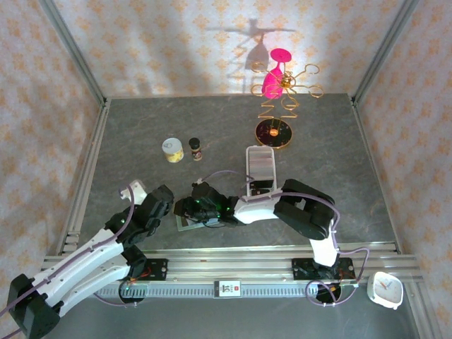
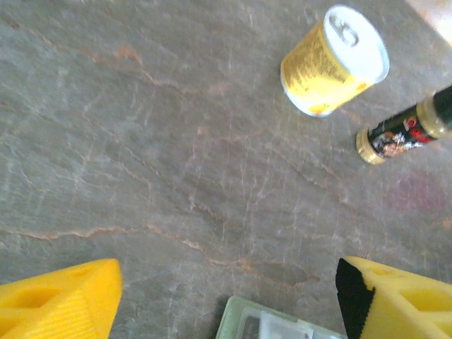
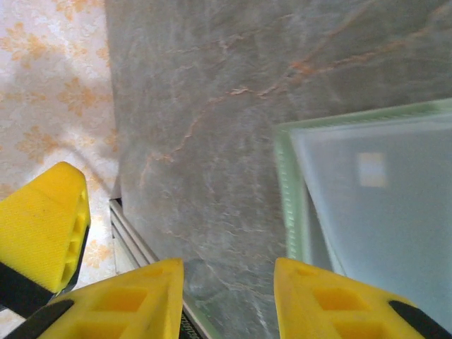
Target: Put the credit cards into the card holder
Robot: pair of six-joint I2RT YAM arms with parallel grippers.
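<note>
The card holder (image 1: pixel 188 225) is a sage-green wallet lying open and flat on the table, just in front of both grippers. Its corner (image 2: pixel 272 326) shows at the bottom of the left wrist view, between the spread yellow fingers. My left gripper (image 2: pixel 229 286) is open above it and holds nothing. In the right wrist view the holder's green edge (image 3: pixel 288 205) frames a pale grey flat face (image 3: pixel 374 212); I cannot tell whether that is a credit card. My right gripper (image 3: pixel 229 289) is open beside that edge, with bare table between its fingers.
A yellow can (image 2: pixel 334 62) and a small dark bottle (image 2: pixel 406 131) stand beyond the holder. A long white tray (image 1: pixel 260 163) lies behind the right arm, and a gold wire stand with a pink piece (image 1: pixel 275 106) is at the back. The rail (image 3: pixel 138 240) runs close by.
</note>
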